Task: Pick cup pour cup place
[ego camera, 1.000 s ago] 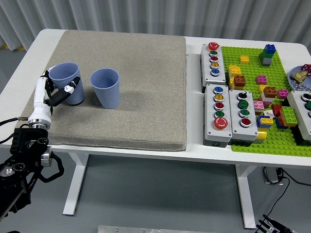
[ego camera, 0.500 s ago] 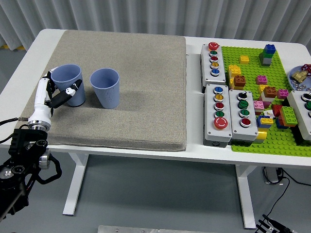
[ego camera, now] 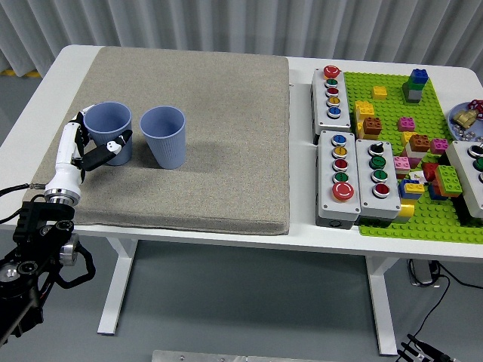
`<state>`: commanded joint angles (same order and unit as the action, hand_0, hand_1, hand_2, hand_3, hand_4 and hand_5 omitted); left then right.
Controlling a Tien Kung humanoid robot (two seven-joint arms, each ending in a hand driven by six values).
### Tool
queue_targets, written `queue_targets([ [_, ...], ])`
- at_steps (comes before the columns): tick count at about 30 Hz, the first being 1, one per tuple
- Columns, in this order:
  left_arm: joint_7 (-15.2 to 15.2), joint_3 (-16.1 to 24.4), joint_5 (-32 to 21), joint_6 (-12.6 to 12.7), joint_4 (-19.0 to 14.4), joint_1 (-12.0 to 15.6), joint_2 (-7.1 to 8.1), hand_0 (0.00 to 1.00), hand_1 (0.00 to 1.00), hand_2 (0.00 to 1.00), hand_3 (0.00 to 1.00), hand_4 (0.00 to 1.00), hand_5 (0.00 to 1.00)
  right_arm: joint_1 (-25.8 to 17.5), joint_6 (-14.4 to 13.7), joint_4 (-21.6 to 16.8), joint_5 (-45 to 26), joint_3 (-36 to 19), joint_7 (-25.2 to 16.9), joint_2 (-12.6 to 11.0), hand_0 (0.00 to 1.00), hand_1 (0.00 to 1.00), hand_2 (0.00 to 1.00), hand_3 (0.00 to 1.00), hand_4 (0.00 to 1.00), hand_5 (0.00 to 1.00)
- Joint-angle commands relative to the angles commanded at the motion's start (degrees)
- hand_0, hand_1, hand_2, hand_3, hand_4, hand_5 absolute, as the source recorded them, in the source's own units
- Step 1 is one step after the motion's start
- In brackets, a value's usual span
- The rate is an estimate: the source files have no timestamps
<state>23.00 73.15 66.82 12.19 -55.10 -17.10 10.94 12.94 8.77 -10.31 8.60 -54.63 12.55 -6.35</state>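
Note:
Two blue-grey paper cups stand on the grey mat [ego camera: 196, 90] at its left side. The left cup [ego camera: 109, 125] is upright at the mat's left edge, and my left hand [ego camera: 98, 140] is shut on it. The black thumb [ego camera: 115, 144] crosses the cup's front low down, while the white fingers [ego camera: 76, 130] wrap its left side. The right cup [ego camera: 164, 137] stands upright and free, a small gap to the right of the held one. I cannot see into either cup well enough to tell contents. My right hand is only partly in view.
To the right of the mat stand grey button boxes [ego camera: 337, 177] with coloured buttons. Beyond them lies a green baseplate [ego camera: 392, 226] with several loose bricks. A small dish [ego camera: 466, 121] sits at the far right edge. My left arm's black base [ego camera: 34, 256] hangs below the table's near-left edge.
The left cup, tilted a second ago, has come upright and shifted slightly right and down toward the mat, still in my left hand. The right cup has not moved.

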Motion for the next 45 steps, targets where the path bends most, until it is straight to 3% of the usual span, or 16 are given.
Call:
queue_targets([
  [1, 0.0, 0.1, 0.1, 0.0, -0.2, 0.2, 0.05, 0.669, 0.718, 0.892, 0.887, 0.845, 0.168, 0.0, 0.0, 0.0, 0.1, -0.1, 0.0, 0.0, 0.759, 0.684, 0.707, 0.612, 0.199, 0.264],
  [24, -0.9, 0.5, 2.1, -1.9, -1.4, 1.0, 0.44, 0.697, 0.768, 0.943, 0.95, 0.885, 0.227, 0.1, -0.3, 0.0, -0.3, 0.3, 0.0, 0.0, 0.759, 0.684, 0.706, 0.611, 0.199, 0.262],
  [25, -0.9, 0.6, 2.4, -2.1, -1.5, 1.0, 0.45, 0.726, 0.791, 0.967, 0.998, 0.93, 0.279, 0.2, -0.3, 0.0, -0.4, 0.4, -0.1, 0.0, 0.759, 0.684, 0.706, 0.611, 0.198, 0.266],
  [45, -1.8, 2.3, 3.4, -3.5, -3.3, 2.6, 2.03, 0.792, 0.849, 0.998, 0.998, 0.959, 0.321, 0.1, -0.3, 0.0, -0.4, 0.1, -0.1, -0.1, 0.759, 0.684, 0.706, 0.611, 0.197, 0.265],
])
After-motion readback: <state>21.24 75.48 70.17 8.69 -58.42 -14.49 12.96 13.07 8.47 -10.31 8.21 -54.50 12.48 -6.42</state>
